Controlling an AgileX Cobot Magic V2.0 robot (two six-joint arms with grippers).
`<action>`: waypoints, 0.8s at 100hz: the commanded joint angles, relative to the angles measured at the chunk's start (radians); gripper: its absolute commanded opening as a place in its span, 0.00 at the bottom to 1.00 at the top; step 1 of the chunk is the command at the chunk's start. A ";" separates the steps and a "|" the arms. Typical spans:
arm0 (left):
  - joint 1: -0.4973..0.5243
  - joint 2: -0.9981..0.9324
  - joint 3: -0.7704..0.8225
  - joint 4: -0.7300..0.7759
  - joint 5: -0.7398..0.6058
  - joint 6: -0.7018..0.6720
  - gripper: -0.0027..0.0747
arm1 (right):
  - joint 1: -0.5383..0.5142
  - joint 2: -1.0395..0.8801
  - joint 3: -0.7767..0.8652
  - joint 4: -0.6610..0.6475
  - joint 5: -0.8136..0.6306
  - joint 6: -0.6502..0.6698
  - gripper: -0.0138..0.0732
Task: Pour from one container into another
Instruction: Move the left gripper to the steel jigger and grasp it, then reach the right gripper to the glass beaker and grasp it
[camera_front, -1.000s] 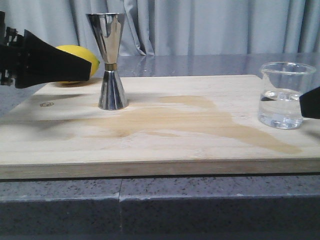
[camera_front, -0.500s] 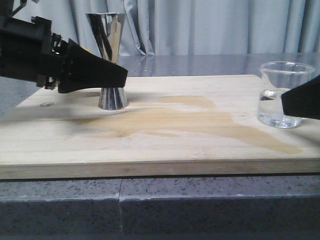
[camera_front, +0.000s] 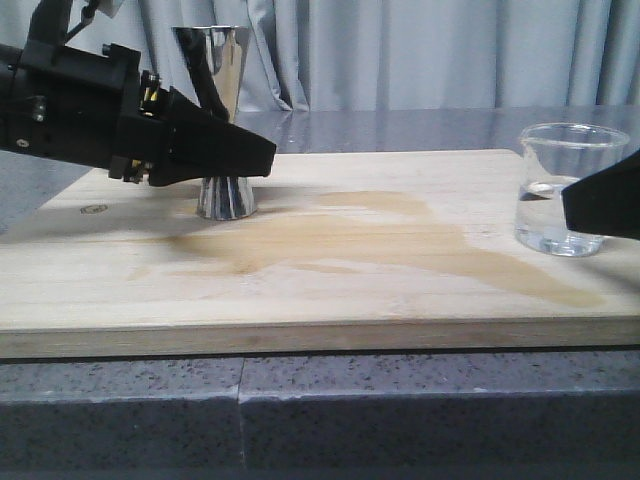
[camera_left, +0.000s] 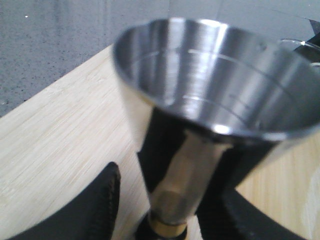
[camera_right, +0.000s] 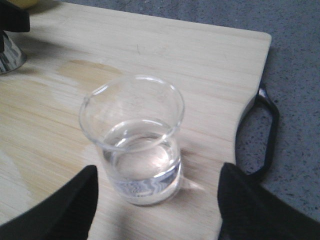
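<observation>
Jigger (camera_left: 200, 115) between left tool (camera_left: 165, 210) fingers

In the front view the left gripper (camera_front: 262, 153) crosses in front of the steel jigger (camera_front: 222, 120) and hides its narrow waist, so whether the fingers touch it cannot be told. The right gripper (camera_front: 566, 202) is cut off by the picture's edge there, covering part of the glass beaker (camera_front: 568, 180). In the left wrist view the jigger (camera_left: 210, 105) is blurred and its base lies out of the picture.
</observation>
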 joint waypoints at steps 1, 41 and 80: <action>-0.009 -0.038 -0.027 -0.070 0.085 0.002 0.34 | 0.002 -0.002 -0.027 -0.014 -0.082 -0.009 0.66; -0.009 -0.038 -0.027 -0.070 0.161 0.002 0.01 | 0.039 -0.002 -0.027 -0.031 -0.092 -0.009 0.66; -0.009 -0.051 -0.027 -0.070 0.209 -0.007 0.01 | 0.039 0.137 -0.029 -0.063 -0.268 -0.009 0.66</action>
